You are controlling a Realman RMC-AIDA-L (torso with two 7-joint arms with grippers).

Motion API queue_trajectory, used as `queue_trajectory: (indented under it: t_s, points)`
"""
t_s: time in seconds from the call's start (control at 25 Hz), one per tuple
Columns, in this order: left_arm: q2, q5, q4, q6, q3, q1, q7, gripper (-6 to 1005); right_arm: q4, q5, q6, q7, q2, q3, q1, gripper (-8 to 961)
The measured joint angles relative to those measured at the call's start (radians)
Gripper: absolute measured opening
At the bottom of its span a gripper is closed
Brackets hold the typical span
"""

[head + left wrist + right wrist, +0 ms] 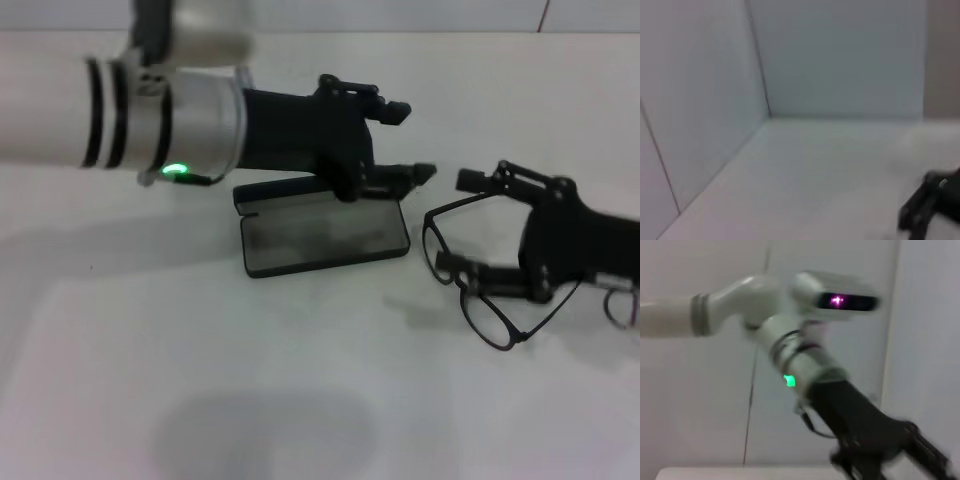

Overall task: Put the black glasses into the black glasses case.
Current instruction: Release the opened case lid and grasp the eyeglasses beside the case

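Nearest, at the right of the head view, the black glasses (pixel 480 280) lie on the white table beneath the right gripper (pixel 467 225), its fingers spread wide. Farther back, at centre, the black glasses case (pixel 322 232) lies open. Behind it, the left gripper (pixel 408 140) hovers with fingers spread, the lower one by the case's back edge.
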Motion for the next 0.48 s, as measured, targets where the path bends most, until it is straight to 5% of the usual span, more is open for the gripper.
queue_trajectory:
  t_s: [0.24,0.48]
  points:
    - [0.0,-0.269,-0.276,-0.02,-0.043,0.009,0.195,656,-0.343,-0.277,0.18,0.554,-0.003,-0.016,0.002,807]
    - [0.002,-0.365,-0.416,-0.012,-0.08,-0.004,0.345,653,-0.658,-0.625,0.226,1.057,0.002,-0.081,-0.015,807]
